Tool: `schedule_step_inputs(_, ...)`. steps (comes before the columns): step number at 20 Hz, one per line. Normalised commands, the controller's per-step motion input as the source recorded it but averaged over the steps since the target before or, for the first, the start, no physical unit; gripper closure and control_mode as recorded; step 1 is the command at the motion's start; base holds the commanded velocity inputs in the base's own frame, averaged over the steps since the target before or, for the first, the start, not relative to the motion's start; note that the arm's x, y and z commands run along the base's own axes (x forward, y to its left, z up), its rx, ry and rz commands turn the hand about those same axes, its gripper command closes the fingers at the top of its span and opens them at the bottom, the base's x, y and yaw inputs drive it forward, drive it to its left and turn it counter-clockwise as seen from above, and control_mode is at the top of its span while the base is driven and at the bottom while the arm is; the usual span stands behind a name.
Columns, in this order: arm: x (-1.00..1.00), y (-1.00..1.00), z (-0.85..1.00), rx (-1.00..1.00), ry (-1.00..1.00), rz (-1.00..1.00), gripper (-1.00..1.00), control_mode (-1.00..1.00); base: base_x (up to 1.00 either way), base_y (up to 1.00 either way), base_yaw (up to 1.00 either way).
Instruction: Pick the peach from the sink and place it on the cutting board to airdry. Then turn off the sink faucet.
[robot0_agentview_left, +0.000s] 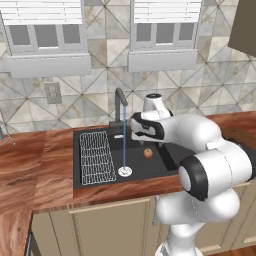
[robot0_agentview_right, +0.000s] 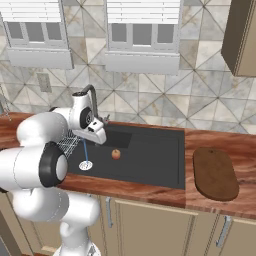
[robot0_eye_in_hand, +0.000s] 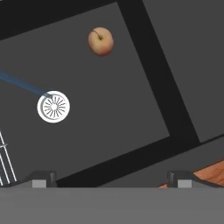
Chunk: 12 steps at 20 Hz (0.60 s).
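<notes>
The peach (robot0_agentview_left: 148, 153) (robot0_agentview_right: 116, 154) lies on the floor of the black sink (robot0_agentview_left: 165, 165) (robot0_agentview_right: 150, 165), right of the white drain disc (robot0_agentview_left: 124, 172). In the hand view the peach (robot0_eye_in_hand: 101, 41) sits toward the top, well away from my fingertips (robot0_eye_in_hand: 41, 178). My gripper (robot0_eye_in_hand: 111, 179) (robot0_agentview_right: 100, 137) hangs open and empty above the basin, close to the sink faucet (robot0_agentview_left: 120, 102) (robot0_agentview_right: 91, 95). A thin blue stream of water (robot0_agentview_left: 124, 145) runs from the spout onto the drain. The cutting board (robot0_agentview_right: 215, 172) rests on the counter right of the sink.
A white wire rack (robot0_agentview_left: 95, 157) covers the sink's left drainer section. Tiled wall and two windows stand behind the counter. An upper cabinet (robot0_agentview_right: 242, 35) hangs at the far right. Wood countertop (robot0_agentview_left: 30, 160) stretches left of the sink.
</notes>
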Motion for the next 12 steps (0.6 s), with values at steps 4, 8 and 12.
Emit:
schedule_step_inputs(4,0.06,-0.01,-0.23,0.00,0.00,0.00,-1.00,-1.00,0.00,0.00,0.00)
schedule_step_inputs(8,0.09,-0.03,-0.21,0.00,0.00,-0.01,-1.00,-1.00,0.00,0.00,0.00)
schedule_step_inputs(12,0.00,-0.16,-0.17,0.00,0.00,-0.02,-1.00,-1.00,0.00,0.00,0.00)
